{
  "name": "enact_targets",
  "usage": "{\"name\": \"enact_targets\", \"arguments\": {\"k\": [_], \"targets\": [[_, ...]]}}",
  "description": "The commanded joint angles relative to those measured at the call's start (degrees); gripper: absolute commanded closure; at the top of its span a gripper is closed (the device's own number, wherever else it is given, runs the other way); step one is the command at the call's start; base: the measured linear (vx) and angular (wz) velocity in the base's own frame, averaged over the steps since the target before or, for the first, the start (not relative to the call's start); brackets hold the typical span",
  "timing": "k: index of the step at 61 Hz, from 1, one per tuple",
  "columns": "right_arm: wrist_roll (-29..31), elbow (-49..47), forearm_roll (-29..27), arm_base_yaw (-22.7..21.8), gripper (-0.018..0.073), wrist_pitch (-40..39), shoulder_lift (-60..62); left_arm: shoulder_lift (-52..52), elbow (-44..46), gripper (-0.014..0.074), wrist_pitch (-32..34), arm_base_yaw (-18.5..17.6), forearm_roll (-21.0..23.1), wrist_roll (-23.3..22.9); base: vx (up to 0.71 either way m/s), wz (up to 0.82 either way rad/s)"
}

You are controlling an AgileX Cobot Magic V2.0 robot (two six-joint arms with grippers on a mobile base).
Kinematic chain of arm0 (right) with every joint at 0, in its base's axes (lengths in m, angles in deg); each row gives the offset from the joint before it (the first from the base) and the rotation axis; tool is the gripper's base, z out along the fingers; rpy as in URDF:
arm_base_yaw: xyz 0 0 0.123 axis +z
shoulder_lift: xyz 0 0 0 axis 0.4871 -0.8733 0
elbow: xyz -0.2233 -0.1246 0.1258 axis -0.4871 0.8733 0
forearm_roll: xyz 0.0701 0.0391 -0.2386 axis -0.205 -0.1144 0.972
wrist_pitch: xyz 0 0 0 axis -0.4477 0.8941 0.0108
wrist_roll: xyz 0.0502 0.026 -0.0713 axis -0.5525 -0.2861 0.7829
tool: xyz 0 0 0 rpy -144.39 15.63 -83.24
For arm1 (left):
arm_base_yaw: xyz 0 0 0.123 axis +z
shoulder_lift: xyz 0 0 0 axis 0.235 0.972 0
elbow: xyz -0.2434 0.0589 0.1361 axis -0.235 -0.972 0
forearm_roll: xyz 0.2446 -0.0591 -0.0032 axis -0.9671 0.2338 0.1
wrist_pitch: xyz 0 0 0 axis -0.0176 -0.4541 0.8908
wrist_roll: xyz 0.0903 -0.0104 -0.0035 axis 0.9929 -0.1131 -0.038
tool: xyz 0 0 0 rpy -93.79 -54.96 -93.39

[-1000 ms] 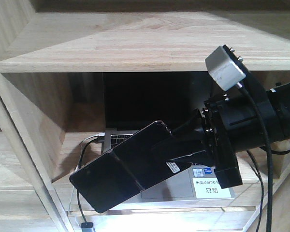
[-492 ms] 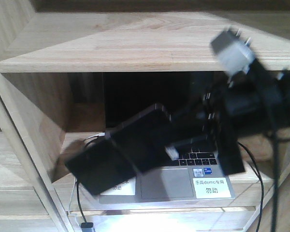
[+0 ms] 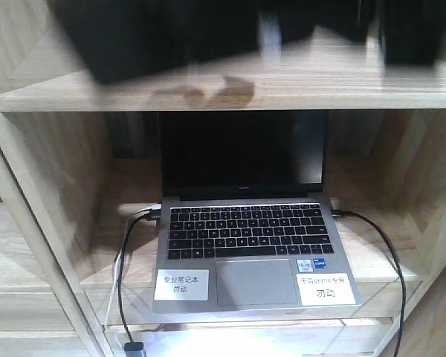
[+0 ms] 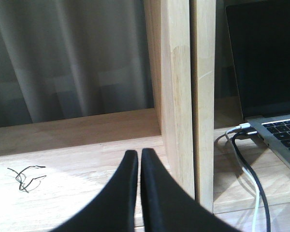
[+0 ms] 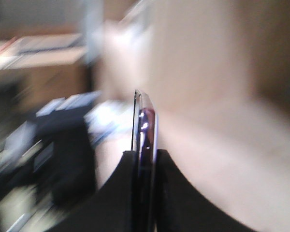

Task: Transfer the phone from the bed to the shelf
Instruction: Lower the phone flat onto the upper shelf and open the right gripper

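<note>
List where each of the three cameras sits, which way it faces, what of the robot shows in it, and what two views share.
Front view: faces the shelf unit head-on, open laptop below; a blurred dark arm and phone cross the top.
Left wrist view: looks past the shut left gripper at a shelf upright, curtain behind.
Right wrist view: looks along the right gripper, shut on the phone seen edge-on; background blurred.
Shared: front and left wrist views both show the laptop and its cables.
</note>
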Motion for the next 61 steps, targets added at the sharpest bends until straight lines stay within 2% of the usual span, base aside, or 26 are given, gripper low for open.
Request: {"name": "enact_targets", "arguments": {"k": [1, 9, 26, 39, 55, 61], "targets": [[-0.29, -3.17, -6.58, -0.17, 0.0561, -10.91, -0.04, -0.21, 1.32, 0.0595, 4.09, 0.08, 0.52, -0.33, 0.0, 0.0], [1.07, -4.82, -11.44, -0.1, 0.0561, -14.74, -3.77, -0.21, 1.32, 0.0595, 4.09, 0.08, 0.52, -0.33, 0.0, 0.0], [5.93, -11.46, -19.12, -0.04, 0.0561, -15.61, -15.07, -0.21, 1.32, 0.0595, 4.09, 0.08, 0.52, -0.33, 0.0, 0.0], [5.89, -16.73, -19.48, 0.11, 0.0561, -15.14, -22.86, -0.21, 1.32, 0.0595, 4.09, 0.08, 0.52, -0.33, 0.0, 0.0], [7.92, -18.18, -18.28, 5.23, 0.0561, -20.01, -28.77, -0.21, 1.32, 0.0595, 4.09, 0.08, 0.52, -0.33, 0.0, 0.0], [7.87, -18.18, -17.66, 5.8, 0.0561, -21.78, -30.04, -0.21, 1.32, 0.0595, 4.09, 0.08, 0.52, -0.33, 0.0, 0.0]]}}
